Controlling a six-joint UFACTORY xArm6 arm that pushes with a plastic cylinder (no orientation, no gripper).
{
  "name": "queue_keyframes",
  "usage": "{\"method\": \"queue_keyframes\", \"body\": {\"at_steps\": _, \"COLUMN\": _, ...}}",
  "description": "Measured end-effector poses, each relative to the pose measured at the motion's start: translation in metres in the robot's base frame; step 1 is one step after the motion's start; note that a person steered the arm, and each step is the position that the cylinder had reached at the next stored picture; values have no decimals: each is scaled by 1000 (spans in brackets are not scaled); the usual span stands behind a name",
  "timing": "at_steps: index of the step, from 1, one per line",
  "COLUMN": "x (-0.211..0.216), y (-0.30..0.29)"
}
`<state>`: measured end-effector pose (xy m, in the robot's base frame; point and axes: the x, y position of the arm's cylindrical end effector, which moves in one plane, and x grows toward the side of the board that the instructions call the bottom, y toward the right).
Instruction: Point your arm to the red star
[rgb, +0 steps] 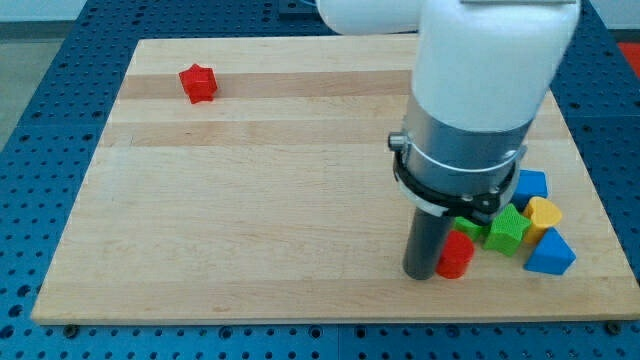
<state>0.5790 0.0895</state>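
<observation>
The small red star-shaped block (198, 83) lies alone near the top left corner of the pale wooden board (260, 200), well apart from every other piece. The arm's dark rod descends from a white and grey cylindrical housing (470, 110) on the view's right side, and the rod's lower end, the tip (421, 275), rests low on the board near its bottom edge, touching or just beside a small red cylinder-like block (456, 255) on its right. The relation that decides the coming move is therefore plain: the star sits far up and to the left of the tip, along a long diagonal across open wood, with no block standing between the two. The star has no clear long axis, so the approach direction seems to matter little. There is only one arm, so no choice of side arises. The arm carries no pincer at all, only the straight rod, so there is nothing to be released or clenched. The other pieces huddle to the right of the tip: a green star-shaped block (508, 229), a second green block (468, 228) partly hidden behind the rod, a yellow heart-shaped block (544, 213), a blue block (531, 184) at the top of the cluster, and a blue triangular block (551, 254). No brand, label or legible writing appears anywhere.
</observation>
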Motion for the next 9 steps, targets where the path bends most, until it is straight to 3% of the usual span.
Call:
{"method": "queue_keyframes", "body": {"at_steps": 2, "x": 0, "y": 16}}
{"method": "queue_keyframes", "body": {"at_steps": 3, "x": -18, "y": -32}}
{"method": "queue_keyframes", "body": {"at_steps": 6, "x": -129, "y": -215}}
{"method": "queue_keyframes", "body": {"at_steps": 9, "x": -219, "y": -309}}
